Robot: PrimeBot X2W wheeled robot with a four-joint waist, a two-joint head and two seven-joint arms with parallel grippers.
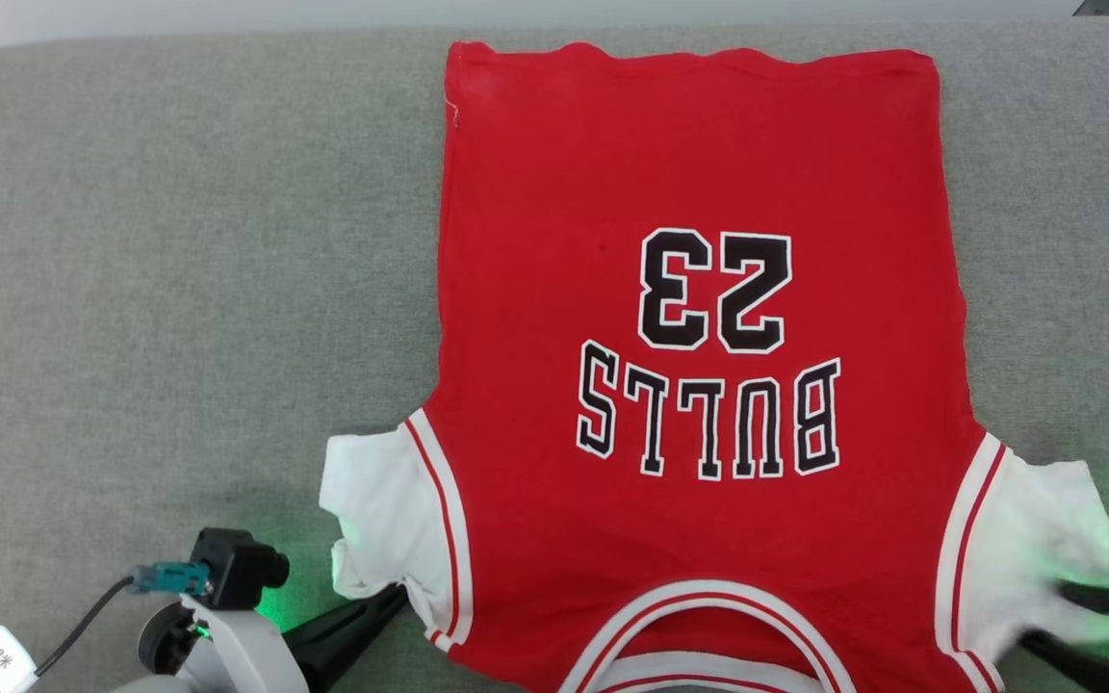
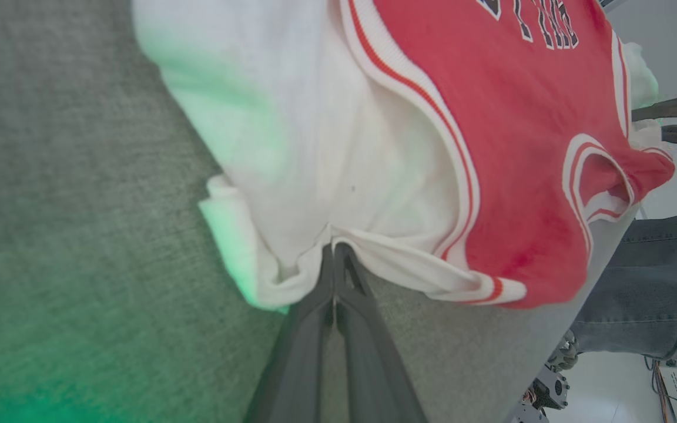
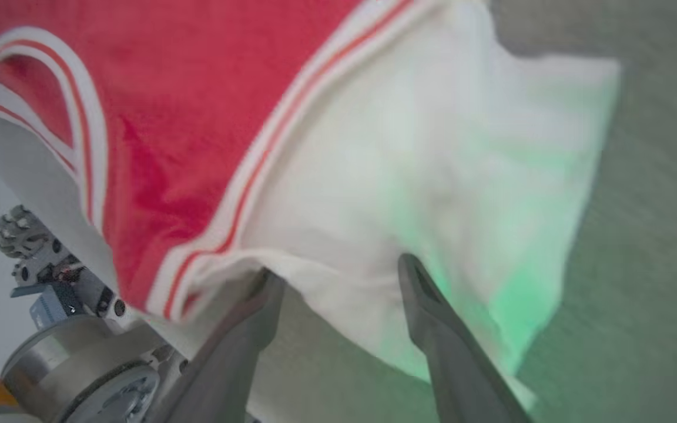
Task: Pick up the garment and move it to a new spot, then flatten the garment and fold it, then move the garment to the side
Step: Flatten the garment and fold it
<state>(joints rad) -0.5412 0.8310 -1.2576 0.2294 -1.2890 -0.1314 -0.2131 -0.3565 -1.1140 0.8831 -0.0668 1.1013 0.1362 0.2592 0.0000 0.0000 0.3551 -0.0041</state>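
Presently, a red jersey shirt (image 1: 699, 539) with white short sleeves, red-and-white striped trim and large black, white-outlined numerals is seen spread flat on the grey fabric-covered tabletop (image 1: 179, 289), set toward its right side. Its hem is laid near the far edge and its striped collar (image 1: 709, 602) at the near edge, so the "23" and the lettering beneath are read upside down in the head view. The body of the shirt is smooth, with only faint creases; the two sleeves are pulled out toward the near corners.

At the near left, the left gripper (image 1: 400, 597) is brought against the lower hem of the white left sleeve (image 1: 376, 500). In the left wrist view its jaws (image 2: 334, 258) are pressed together with no gap, and the hem is puckered and drawn into a small fold just where the tips meet — the cloth is pinched there.

At the near right, the right gripper (image 1: 1041, 616) is placed at the hem of the white right sleeve (image 1: 1045, 510). In the right wrist view its jaws (image 3: 338, 282) are spread wide; the hem is draped across the gap between them and is not clamped.

A green glow is cast on both sleeves and on the grey cloth beside them. Beyond the near edge, a person's leg in blue denim (image 2: 656, 282) is shown in the left wrist view.
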